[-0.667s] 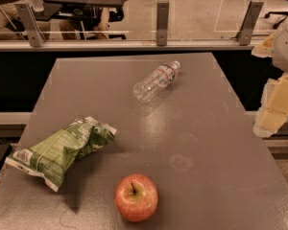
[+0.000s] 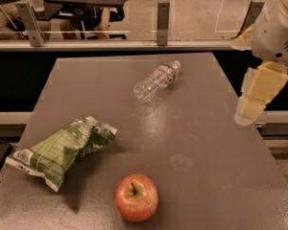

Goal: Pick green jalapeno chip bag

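Observation:
The green jalapeno chip bag [image 2: 62, 150], crumpled green foil with white ends, lies on its side at the front left of the grey table [image 2: 206, 147]. My gripper [image 2: 246, 115], with cream-coloured fingers pointing down, hangs over the table's right edge. It is far to the right of the bag, touches nothing and holds nothing.
A clear plastic bottle [image 2: 157, 81] lies on its side at the table's back centre. A red apple [image 2: 136, 197] stands at the front, just right of the bag. A glass-and-metal railing [image 2: 163, 18] runs behind the table.
My gripper has moved a little to the left and slightly up, in over the table's right edge. The bag, bottle and apple have not moved.

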You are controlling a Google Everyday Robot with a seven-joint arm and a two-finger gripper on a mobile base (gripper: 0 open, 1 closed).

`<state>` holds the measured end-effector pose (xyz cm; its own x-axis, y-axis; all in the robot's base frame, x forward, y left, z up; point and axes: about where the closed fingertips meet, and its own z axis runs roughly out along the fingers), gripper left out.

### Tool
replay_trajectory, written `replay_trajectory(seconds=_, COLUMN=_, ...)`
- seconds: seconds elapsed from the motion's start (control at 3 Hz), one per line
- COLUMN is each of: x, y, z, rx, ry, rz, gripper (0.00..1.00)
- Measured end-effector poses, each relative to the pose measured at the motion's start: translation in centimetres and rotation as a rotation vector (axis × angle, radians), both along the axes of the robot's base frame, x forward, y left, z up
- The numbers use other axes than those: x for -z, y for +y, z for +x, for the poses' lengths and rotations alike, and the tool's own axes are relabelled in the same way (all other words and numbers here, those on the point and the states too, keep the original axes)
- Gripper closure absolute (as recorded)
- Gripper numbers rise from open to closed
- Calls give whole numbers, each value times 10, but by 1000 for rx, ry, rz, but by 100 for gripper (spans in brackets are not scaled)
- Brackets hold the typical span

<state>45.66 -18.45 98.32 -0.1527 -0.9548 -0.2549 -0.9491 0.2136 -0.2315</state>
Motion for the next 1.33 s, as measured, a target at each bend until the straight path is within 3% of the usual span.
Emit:
replay_trajectory(seconds=0.33, x=-7, y=60, z=20, rx=-126, ry=-18, rz=53, gripper=0)
replay_trajectory(seconds=0.67, x=-9, y=148, z=24, rx=-319, ry=-49, rz=69, gripper=0)
replay_trajectory(seconds=1.33, x=43, y=261, z=3, rx=-597, ry=6, rz=25, gripper=0)
